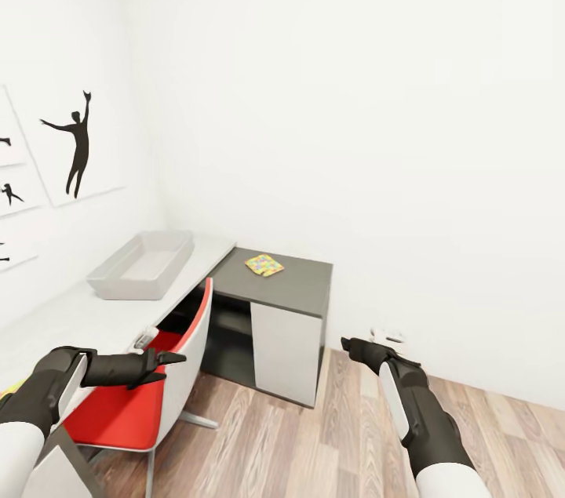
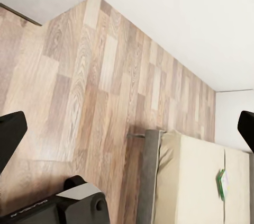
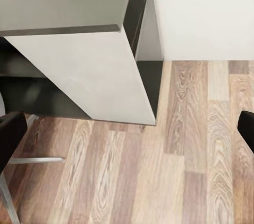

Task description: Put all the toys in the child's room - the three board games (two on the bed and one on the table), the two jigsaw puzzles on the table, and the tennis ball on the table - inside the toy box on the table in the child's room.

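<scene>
We face the table (image 1: 94, 318) at the left of the head view, both arms raised low in the frame. The left gripper (image 1: 171, 363) sits at lower left with its fingers spread and nothing between them; the right gripper (image 1: 351, 344) at lower centre-right looks empty, and in its wrist view the dark fingertips stand wide apart. The toy box (image 1: 141, 265) rests left of centre on the pale top, seemingly empty. One puzzle (image 1: 264, 264) lies on the darker section to its right, well apart from the box. In the left wrist view the bed (image 2: 196, 181) fills the lower right, a green-edged game (image 2: 221, 182) on it.

The puzzle seems the nearest pick. We judge it best to roll closer, bring the right gripper down flat over the thin square and catch an edge. The red chair (image 1: 133, 404) stands tucked against the table below the box, crowding the left arm's reach.
</scene>
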